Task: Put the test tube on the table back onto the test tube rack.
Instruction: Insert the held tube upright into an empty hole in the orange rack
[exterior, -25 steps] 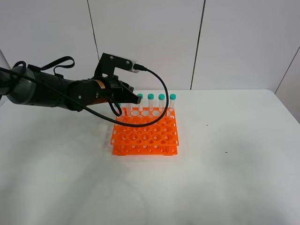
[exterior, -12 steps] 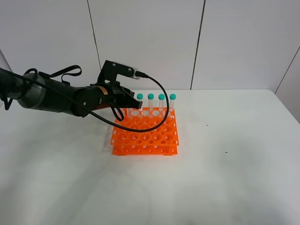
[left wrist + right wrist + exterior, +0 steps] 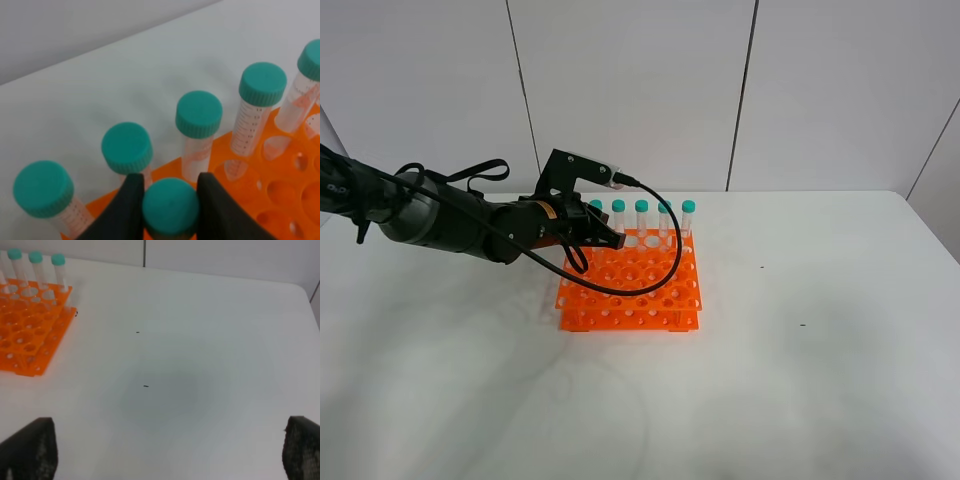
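The left end effector (image 3: 170, 178) pinches the test tube (image 3: 170, 209) by its teal cap, at the test tube rack (image 3: 640, 285), just in front of the rack's back row of five capped tubes (image 3: 198, 114). The right end effector (image 3: 165, 449) is spread wide above the bench (image 3: 200, 365), well apart from the rack.

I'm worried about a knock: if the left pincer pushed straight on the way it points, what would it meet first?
Probably the test tube rack, its orange top just beyond the test tube it grips. The standing tubes come next behind. Depth is unclear.
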You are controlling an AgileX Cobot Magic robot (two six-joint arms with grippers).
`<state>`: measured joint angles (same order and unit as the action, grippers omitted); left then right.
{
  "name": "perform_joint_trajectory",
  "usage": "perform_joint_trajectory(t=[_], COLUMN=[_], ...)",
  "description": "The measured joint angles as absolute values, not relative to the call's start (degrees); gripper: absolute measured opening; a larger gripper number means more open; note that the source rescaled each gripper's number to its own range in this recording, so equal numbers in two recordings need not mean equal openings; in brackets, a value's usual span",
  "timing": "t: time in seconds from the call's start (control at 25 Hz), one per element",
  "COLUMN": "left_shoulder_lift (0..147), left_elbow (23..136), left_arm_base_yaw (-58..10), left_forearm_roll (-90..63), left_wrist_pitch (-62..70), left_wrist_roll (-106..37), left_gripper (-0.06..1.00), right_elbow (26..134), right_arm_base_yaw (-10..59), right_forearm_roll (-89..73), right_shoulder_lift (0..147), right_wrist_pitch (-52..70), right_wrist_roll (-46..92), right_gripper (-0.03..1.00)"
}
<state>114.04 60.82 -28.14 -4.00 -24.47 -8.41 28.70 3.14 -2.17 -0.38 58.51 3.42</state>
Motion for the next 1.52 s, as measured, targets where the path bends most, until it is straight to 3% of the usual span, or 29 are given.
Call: perform_joint_trajectory(t=[1.52], left_shoulder_lift=[114.1], left_elbow=[56.78], left_arm_base_yaw=[-28.14], left_forearm_roll=[-4.05], left_wrist_pitch=[-30.51], left_wrist_roll=[-5.99], left_gripper=[0.0], right_elbow=[28.7], right_arm_base_yaw=[3.14], right_forearm_roll=[-2.17], right_shoulder_lift=[-0.38], right_wrist_pitch=[58.51], right_wrist_roll=[3.42], right_gripper=[1.0])
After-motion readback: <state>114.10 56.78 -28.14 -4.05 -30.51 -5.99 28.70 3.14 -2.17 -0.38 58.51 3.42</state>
